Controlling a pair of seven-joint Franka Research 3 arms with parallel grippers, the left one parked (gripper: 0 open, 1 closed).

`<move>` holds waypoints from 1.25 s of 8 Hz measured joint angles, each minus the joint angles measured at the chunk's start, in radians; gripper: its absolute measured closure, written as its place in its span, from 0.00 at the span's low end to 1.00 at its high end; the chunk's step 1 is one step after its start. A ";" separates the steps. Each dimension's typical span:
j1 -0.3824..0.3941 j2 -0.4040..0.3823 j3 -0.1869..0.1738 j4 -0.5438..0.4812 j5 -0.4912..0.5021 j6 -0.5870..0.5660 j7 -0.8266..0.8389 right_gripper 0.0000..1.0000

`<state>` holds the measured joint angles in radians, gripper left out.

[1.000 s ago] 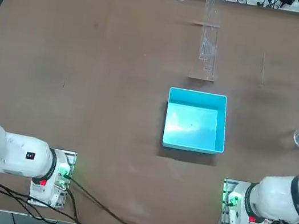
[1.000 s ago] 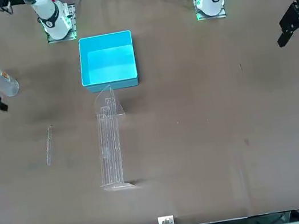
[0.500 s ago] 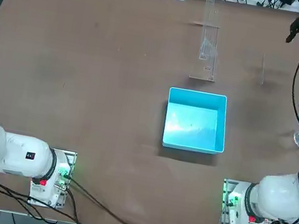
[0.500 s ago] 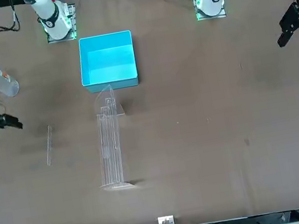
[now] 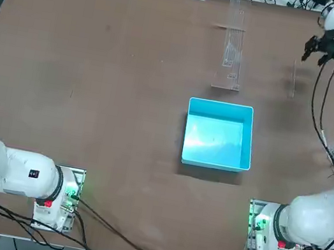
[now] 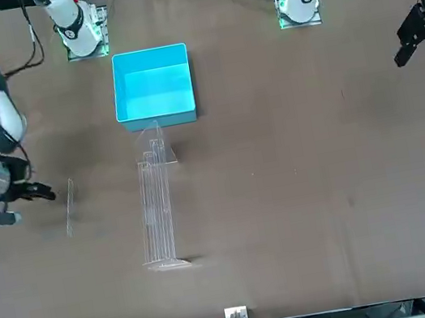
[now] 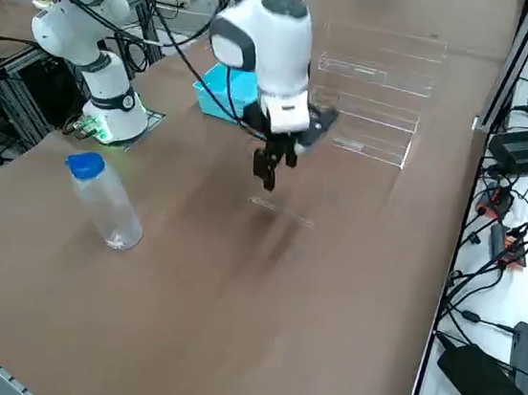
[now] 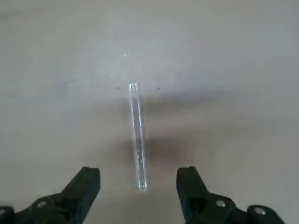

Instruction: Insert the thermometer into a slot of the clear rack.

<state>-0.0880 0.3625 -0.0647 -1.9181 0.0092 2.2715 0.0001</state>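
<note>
Brown tabletop is carrying everything, and we are hanging our right gripper (image 8: 138, 186) over its far right part, fingers spread wide and holding nothing. We are seeing the thermometer (image 8: 137, 135) lying flat on the table just ahead of the fingertips, centred in the gap between them, its long axis running straight away from the wrist, so the two fingers (image 8: 87, 186) are standing either side of its near end. On the table it is running front to back (image 5: 293, 78), between the clear rack (image 5: 233, 43) and the right edge, well apart from the rack. Our arm is reaching far out from its base, wrist pointing down, gripper (image 7: 272, 172) just above the rod (image 7: 286, 213). We judge a short advance and descent should straddle it.
</note>
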 joint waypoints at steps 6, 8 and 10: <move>0.009 0.142 0.001 0.000 0.009 0.120 0.111 0.05; 0.009 0.161 0.001 0.001 0.009 0.136 0.110 0.07; 0.009 0.175 0.001 0.002 0.009 0.142 0.099 0.11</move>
<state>-0.0788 0.5374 -0.0635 -1.9165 0.0179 2.4133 0.0987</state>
